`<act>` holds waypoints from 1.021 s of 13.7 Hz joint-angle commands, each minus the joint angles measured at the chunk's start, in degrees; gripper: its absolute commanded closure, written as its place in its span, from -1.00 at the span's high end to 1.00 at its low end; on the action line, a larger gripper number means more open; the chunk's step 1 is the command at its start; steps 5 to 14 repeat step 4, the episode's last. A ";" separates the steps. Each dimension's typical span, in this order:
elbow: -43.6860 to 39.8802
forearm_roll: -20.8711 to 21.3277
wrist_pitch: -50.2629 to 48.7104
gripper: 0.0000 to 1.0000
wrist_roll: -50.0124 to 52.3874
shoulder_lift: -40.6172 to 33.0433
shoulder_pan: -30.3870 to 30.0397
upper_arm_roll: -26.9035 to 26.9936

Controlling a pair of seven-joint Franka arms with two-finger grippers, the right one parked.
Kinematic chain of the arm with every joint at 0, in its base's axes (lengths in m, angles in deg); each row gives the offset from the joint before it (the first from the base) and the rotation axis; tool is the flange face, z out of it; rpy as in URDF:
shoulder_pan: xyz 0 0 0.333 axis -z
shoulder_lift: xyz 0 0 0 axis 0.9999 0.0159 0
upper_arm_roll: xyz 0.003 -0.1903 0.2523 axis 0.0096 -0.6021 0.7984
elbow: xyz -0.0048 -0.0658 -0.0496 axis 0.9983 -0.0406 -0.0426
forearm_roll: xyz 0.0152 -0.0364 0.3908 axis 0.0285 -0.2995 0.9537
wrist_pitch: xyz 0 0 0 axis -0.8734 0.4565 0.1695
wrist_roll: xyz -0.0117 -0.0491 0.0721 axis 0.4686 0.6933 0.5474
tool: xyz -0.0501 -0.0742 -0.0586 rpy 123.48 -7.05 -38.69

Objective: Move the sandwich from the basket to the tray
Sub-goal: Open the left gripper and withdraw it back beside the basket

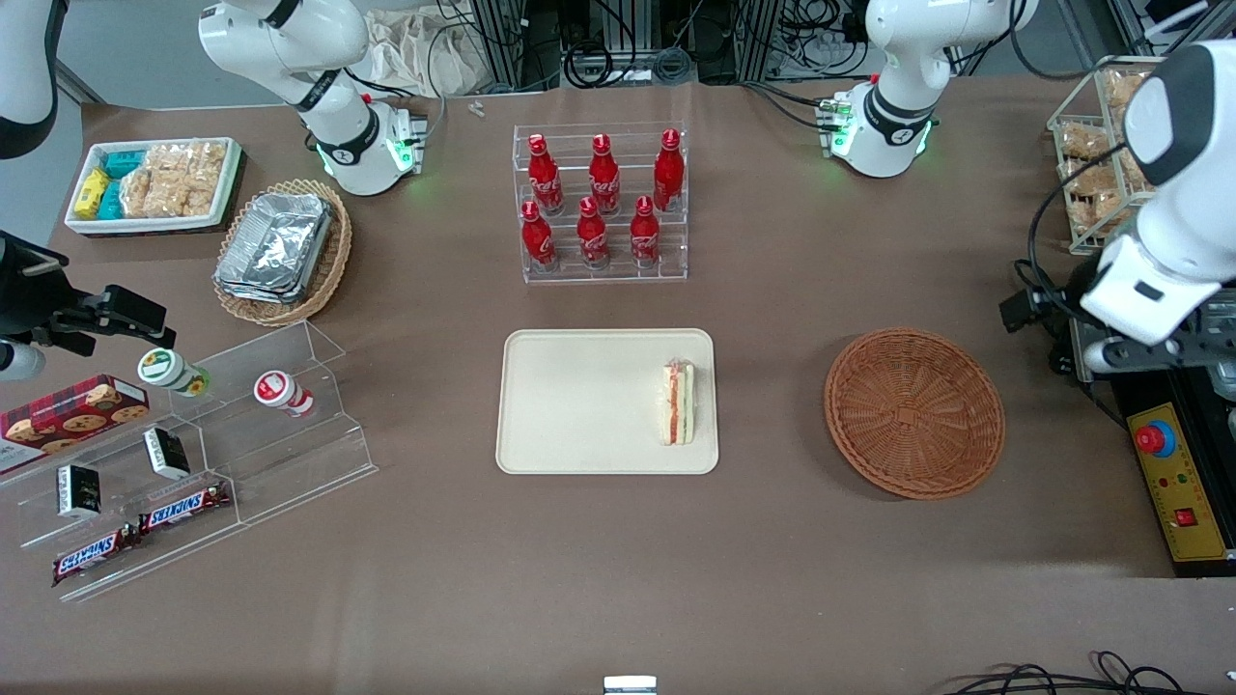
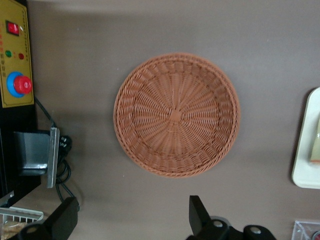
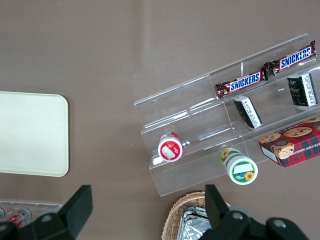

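Note:
The sandwich (image 1: pixel 678 403), a pale wedge with orange-red and green layers, lies on the cream tray (image 1: pixel 579 405) near the rim that faces the basket. A sliver of the sandwich (image 2: pixel 316 145) and the tray's edge (image 2: pixel 305 150) also show in the left wrist view. The reddish-brown wicker basket (image 1: pixel 914 412) (image 2: pixel 176 114) sits beside the tray with nothing in it. My gripper (image 1: pixel 1048 323) (image 2: pixel 132 210) hangs above the table beside the basket, toward the working arm's end. It is open, its black fingers (image 2: pixel 200 215) wide apart with only bare table between them.
A rack of red cola bottles (image 1: pixel 603 203) stands farther from the front camera than the tray. A yellow control box with a red button (image 1: pixel 1173 483) (image 2: pixel 15 60) sits beside the basket. Toward the parked arm's end are a tan basket of foil containers (image 1: pixel 280 251), a white snack tray (image 1: pixel 154 183) and an acrylic shelf (image 1: pixel 193 454).

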 commanded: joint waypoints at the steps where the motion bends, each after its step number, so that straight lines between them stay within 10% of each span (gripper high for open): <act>1: -2.07 -0.04 -3.09 1.00 -4.37 -0.05 0.97 0.97; 14: -12.54 0.23 -11.55 1.00 -12.82 5.66 0.62 1.41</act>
